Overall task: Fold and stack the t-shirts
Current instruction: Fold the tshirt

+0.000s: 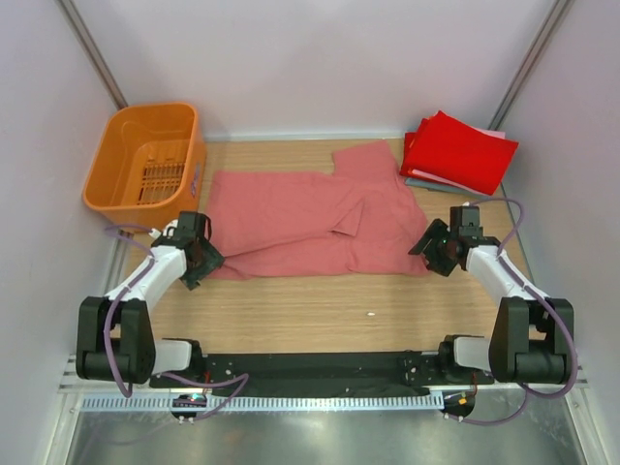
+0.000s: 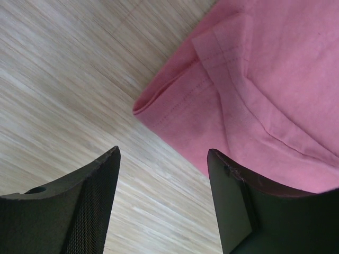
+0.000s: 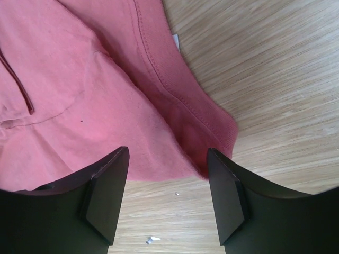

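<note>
- Basket [image 1: 105,184], orange and slotted, stands at the far left corner of the table [image 1: 320,315]; only its slotted floor shows inside.
- A white speck [image 1: 371,314] lies on the bare wood near the front edge, apart from the cloth.
- A red shirt [image 1: 460,150] lies folded at the far right corner, on top of a thin grey one [image 1: 424,181] whose edge peeks out beneath it.
- The pink shirt [image 1: 300,228] lies mid-table, its long axis running left to right. A sleeve at the right end points toward the far edge, and a flap is folded over near the middle.
- The left gripper [image 2: 163,153] is at the shirt's near left corner. Its fingers are spread and pinch nothing, with the hemmed corner just ahead of them.
- The right gripper [image 3: 168,151] is at the near right corner. Its fingers are spread, with the stitched edge of the shirt lying between and beyond the tips, ungrasped.
</note>
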Controlling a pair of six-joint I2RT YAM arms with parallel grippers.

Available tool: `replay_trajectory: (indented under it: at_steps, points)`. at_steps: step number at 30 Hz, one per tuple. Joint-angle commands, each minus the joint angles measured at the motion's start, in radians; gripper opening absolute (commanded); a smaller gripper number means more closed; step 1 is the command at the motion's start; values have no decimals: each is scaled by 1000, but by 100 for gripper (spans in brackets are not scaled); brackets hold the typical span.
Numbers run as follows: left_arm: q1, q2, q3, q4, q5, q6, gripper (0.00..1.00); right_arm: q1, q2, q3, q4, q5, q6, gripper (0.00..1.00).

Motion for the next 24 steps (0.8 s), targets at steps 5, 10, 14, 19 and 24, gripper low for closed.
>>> replay_trajectory:
  at_steps: [5,10,14,19,24]
  points:
    - [11,47,-29,106,-57,-43,66,-1,6,-20,14,6,-41,63]
    - [11,87,-29,144,-66,-51,64,-1,19,-33,23,-5,-45,38]
    - [9,110,-37,172,-72,-58,59,-1,11,-27,9,7,-56,25]
    - [11,130,-55,242,-88,-58,30,-1,6,-20,-14,20,-79,6]
    - [11,128,-69,290,-63,-44,0,-27,-4,3,-31,61,-87,1]
